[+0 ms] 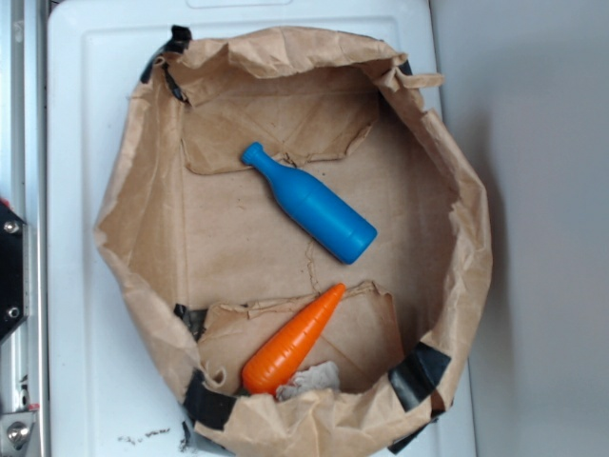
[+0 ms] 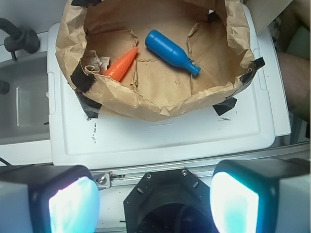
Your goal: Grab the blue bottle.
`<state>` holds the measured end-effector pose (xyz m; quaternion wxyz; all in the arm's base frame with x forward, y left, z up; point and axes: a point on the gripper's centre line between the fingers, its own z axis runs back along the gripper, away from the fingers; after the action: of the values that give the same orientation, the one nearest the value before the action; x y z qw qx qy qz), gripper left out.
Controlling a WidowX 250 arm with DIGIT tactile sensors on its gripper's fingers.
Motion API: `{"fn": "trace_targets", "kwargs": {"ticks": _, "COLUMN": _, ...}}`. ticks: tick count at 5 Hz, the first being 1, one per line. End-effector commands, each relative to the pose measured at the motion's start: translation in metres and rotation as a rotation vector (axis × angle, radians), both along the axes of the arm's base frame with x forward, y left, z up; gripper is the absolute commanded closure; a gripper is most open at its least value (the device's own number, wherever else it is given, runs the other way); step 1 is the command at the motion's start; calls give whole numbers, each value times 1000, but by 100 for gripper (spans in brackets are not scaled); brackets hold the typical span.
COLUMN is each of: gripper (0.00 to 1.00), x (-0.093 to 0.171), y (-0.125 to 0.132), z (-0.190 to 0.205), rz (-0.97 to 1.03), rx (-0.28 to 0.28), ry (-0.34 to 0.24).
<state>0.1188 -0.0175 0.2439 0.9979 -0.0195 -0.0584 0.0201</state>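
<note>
The blue bottle (image 1: 309, 202) lies on its side in the middle of a rolled-down brown paper bag (image 1: 133, 181), cap toward the upper left. In the wrist view the blue bottle (image 2: 171, 51) lies far ahead, inside the bag. My gripper (image 2: 154, 199) is open and empty, its two pale pads wide apart at the bottom of the wrist view, well short of the bag and on either side of a black mount. The gripper does not show in the exterior view.
An orange toy carrot (image 1: 293, 340) lies in the bag near its lower rim, beside a crumpled grey scrap (image 1: 309, 381). The bag stands on a white lid (image 1: 76, 143) and is patched with black tape (image 1: 205, 400). A metal rail (image 1: 19, 238) runs along the left.
</note>
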Motion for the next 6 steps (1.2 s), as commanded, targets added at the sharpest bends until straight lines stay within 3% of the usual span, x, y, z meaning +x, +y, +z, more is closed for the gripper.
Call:
{"fn": "trace_targets", "kwargs": {"ticks": 1, "gripper": 0, "x": 0, "y": 0, "z": 0, "rz": 0, "rx": 0, "ry": 0}}
{"fn": "trace_targets", "kwargs": {"ticks": 2, "gripper": 0, "x": 41, "y": -7, "z": -7, "rz": 64, "rx": 13, "ry": 9}}
{"fn": "trace_targets", "kwargs": {"ticks": 4, "gripper": 0, "x": 79, "y": -6, "z": -15, "rz": 58, "rx": 7, "ry": -20}}
{"fn": "trace_targets", "kwargs": {"ticks": 6, "gripper": 0, "x": 127, "y": 13, "z": -46, "rz": -107, "rx": -60, "ry": -50}}
